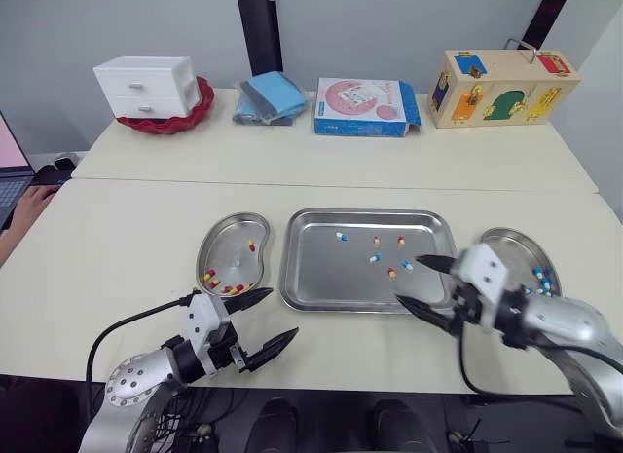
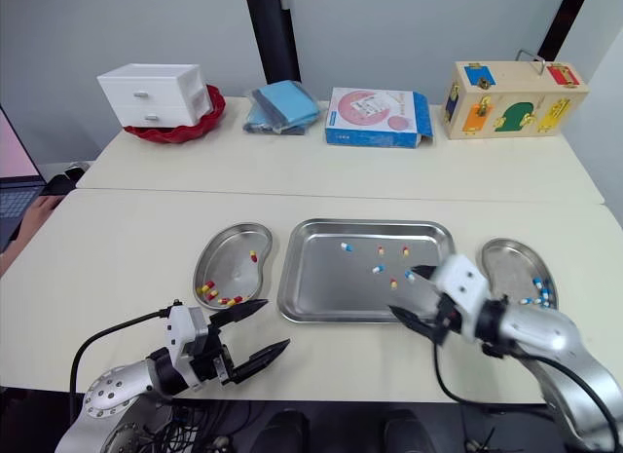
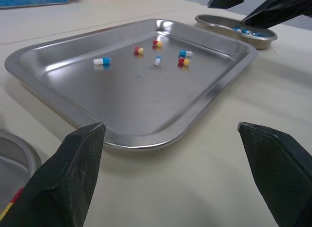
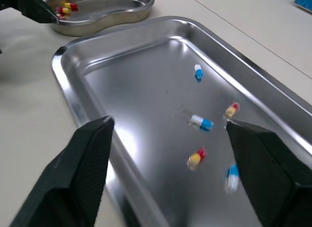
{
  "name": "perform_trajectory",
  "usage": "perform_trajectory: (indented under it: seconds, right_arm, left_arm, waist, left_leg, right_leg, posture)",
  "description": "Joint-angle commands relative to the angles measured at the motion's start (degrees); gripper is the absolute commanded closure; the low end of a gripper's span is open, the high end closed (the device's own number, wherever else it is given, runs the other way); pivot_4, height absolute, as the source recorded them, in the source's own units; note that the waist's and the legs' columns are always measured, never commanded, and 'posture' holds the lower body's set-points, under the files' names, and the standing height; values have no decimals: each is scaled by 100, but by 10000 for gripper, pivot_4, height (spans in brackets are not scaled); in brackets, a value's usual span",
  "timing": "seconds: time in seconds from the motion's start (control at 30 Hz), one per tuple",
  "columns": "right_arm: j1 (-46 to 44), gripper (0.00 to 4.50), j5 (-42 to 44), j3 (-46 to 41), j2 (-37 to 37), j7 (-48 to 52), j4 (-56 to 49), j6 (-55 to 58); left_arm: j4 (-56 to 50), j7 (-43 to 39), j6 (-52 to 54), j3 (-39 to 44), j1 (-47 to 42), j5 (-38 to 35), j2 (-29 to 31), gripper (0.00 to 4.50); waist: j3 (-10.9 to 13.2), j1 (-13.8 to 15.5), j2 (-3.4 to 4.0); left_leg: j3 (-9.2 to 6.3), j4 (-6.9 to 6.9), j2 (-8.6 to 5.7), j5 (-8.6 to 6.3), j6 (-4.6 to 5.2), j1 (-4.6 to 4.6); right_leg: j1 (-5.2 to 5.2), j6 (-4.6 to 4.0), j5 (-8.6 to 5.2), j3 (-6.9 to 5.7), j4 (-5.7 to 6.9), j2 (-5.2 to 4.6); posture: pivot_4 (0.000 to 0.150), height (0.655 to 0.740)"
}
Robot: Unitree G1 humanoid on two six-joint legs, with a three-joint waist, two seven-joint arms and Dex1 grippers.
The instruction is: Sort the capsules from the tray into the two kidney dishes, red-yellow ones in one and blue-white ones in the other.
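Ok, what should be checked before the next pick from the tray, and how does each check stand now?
1. Right gripper open and empty: ok.
2. Left gripper open and empty: ok.
3. Capsules left in the tray: ok, six, three of each colour.
4. Left dish holds red-yellow only: ok.
5. Right dish holds blue-white only: cannot tell. The right arm hides part of it, and those showing are blue-white.
6. Target lies clear of the others: not ok. Nearest the right gripper, a blue-white capsule and a red-yellow capsule lie close together.
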Motion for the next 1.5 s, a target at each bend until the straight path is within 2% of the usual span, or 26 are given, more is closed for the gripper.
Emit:
perform_trajectory:
  seconds: [0.03, 0.3, 0.43, 0.77, 0.87, 1.13, 1.2, 1.33, 1.5]
  right_arm:
    - [-1053, 19816, -270, 640, 387, -299, 366, 408]
    - [-2896, 19816, -986, 1720, 1395, -627, 2063, 776]
    - [-3433, 19816, -1216, 1929, 1776, -592, 3028, 687]
    - [-3827, 19816, -1751, 2115, 2021, -316, 4632, 24]
    - [-3814, 25808, -1902, 2176, 1990, -211, 4774, -121]
    - [-3723, 43540, -2186, 2236, 1907, -6, 4518, -374]
    - [-3646, 44911, -2188, 2142, 1827, -7, 4186, -367]
    - [-3099, 44911, -1943, 1707, 1398, 177, 2649, 205]
    - [-2120, 44911, -1291, 698, 618, 430, 691, 1218]
  left_arm:
    - [-257, 129, 7, -76, -69, 4, -31, 0]
    - [-370, 302, 74, -197, -87, 30, -19, 0]
    - [-387, 332, 93, -211, -106, 46, -14, 0]
    - [-516, 435, 126, -217, -31, 82, -2, 0]
    - [-546, 412, 106, -235, -9, 70, 5, 0]
    - [-498, 213, 76, -265, -85, -50, 41, 0]
    - [-447, -3, -12, -262, -135, -151, 66, 0]
    - [-299, -663, -171, -289, -264, -359, 229, 0]
    - [-170, -1064, -2, -377, -552, -509, 391, 0]
  waist:
    - [2, -10, 3]
    - [2, -13, 5]
    - [2, -11, 5]
    - [3, -37, 8]
    - [3, -63, 8]
    - [4, -64, 8]
    - [4, -60, 8]
    - [5, -23, 10]
    - [6, 0, 12]
  left_leg:
    - [0, 0, 0, 0, 0, 0]
    - [-4, -3, 0, 0, 1, -22]
    - [-7, 0, 0, 1, 1, -54]
    - [-6, 0, 0, 1, 1, -74]
    - [-6, 0, 0, 1, 1, -73]
    - [-6, 1, 0, 1, 1, -73]
    - [-6, 1, 0, 1, 1, -73]
    - [-8, 0, 0, 1, 1, -82]
    - [-8, 1, 0, 1, 1, -81]
  right_leg:
    - [-2, 0, 0, 1, 2, 0]
    - [-30, -1, 1, -2, 7, 1]
    - [-66, -3, 2, -4, 18, 1]
    - [-90, -3, 3, -4, 22, 1]
    - [-90, -3, 2, -3, 25, 2]
    - [-90, -3, 2, -3, 27, 2]
    - [-91, -3, 2, -3, 27, 2]
    - [-95, -3, 2, -7, 22, 1]
    - [-88, -3, 2, -6, 17, 1]
  posture:
    - [1500, 7400]
    - [1500, 7400]
    - [1500, 7400]
    - [1500, 7400]
    - [1500, 7400]
    - [1500, 7400]
    - [1500, 7400]
    - [1500, 7400]
    - [1500, 7400]
